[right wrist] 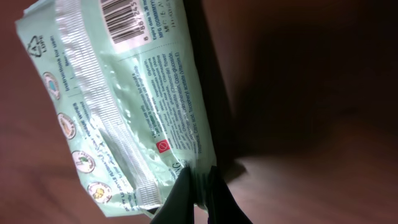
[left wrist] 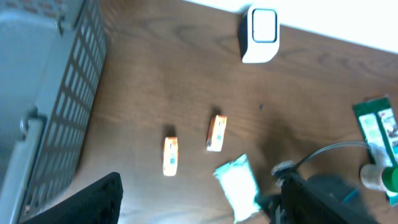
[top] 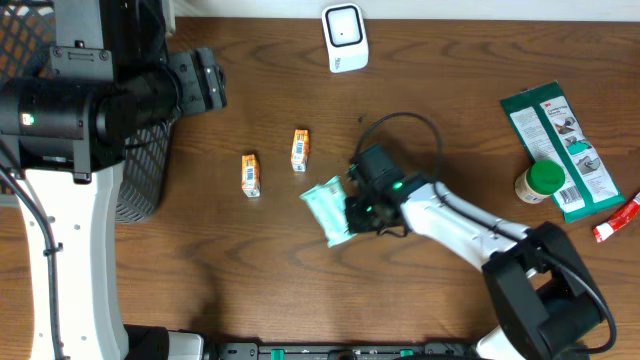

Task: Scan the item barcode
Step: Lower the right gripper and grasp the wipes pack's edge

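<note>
The item is a pale mint-green soft packet (top: 328,208) lying on the brown table, left of my right gripper (top: 358,212). In the right wrist view my right gripper (right wrist: 202,193) is shut on the packet's (right wrist: 124,106) thin sealed edge, and a barcode (right wrist: 127,18) shows at the packet's far end. The white scanner (top: 343,37) stands at the back edge of the table. My left gripper (top: 205,85) hovers high at the back left, open and empty. In its wrist view my left gripper (left wrist: 200,198) looks down on the packet (left wrist: 239,186) and the scanner (left wrist: 261,34).
Two small orange boxes (top: 250,174) (top: 300,150) lie left of the packet. A grey mesh basket (top: 140,170) stands at the left edge. At the right lie a green pack (top: 560,140), a green-capped bottle (top: 540,182) and a red tube (top: 615,220).
</note>
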Controlling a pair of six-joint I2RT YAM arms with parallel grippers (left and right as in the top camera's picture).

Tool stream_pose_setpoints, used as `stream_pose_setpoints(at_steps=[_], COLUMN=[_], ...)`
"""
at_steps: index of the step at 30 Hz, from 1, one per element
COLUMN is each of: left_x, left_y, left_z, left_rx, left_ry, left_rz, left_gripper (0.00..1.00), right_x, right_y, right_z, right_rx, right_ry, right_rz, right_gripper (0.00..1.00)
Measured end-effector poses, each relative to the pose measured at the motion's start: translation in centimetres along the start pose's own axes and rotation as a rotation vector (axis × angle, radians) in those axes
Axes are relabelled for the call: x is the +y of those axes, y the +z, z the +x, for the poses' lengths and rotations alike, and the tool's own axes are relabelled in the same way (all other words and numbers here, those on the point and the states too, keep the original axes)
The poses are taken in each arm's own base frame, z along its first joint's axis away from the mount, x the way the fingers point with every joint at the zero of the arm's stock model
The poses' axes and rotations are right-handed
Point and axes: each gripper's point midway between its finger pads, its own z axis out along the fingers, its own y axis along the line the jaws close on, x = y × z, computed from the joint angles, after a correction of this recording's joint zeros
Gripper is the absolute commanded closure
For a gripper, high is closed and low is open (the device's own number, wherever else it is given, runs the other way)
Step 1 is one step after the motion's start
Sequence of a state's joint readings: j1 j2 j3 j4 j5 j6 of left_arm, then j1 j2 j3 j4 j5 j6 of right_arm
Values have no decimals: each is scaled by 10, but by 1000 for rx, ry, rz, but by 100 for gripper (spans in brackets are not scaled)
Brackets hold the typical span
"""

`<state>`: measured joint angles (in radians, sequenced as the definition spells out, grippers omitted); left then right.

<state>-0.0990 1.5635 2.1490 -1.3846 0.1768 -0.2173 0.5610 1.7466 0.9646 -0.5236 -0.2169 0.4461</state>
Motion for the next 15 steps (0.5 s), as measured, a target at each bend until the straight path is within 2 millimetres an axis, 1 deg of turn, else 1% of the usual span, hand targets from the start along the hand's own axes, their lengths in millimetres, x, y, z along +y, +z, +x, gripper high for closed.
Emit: stream_pose_setpoints(at_steps=[3,5,7,12,15], left_x=[1,0,0,3,4], left_y=[0,-1,-1,6,9], left_z=[13,23,33,58,62], left_rx=[54,97,139,254,270], left_ry=[-7,-13,-19,-40,-43], left_rz=[1,9,16,12,12], left_gripper=[18,18,18,18,18], right_x=[-18,-29,-34,-31,-26], right_y=[-5,-8,-10,-9,-8], right_z=[-12,-14,-14,-12,-9], right_rx=[-16,-13,-7,2,8], right_ry=[42,61,60,9,-15], right_rz=[-4,-4,-5,-11,-19], right_gripper=[98,97,96,95,94])
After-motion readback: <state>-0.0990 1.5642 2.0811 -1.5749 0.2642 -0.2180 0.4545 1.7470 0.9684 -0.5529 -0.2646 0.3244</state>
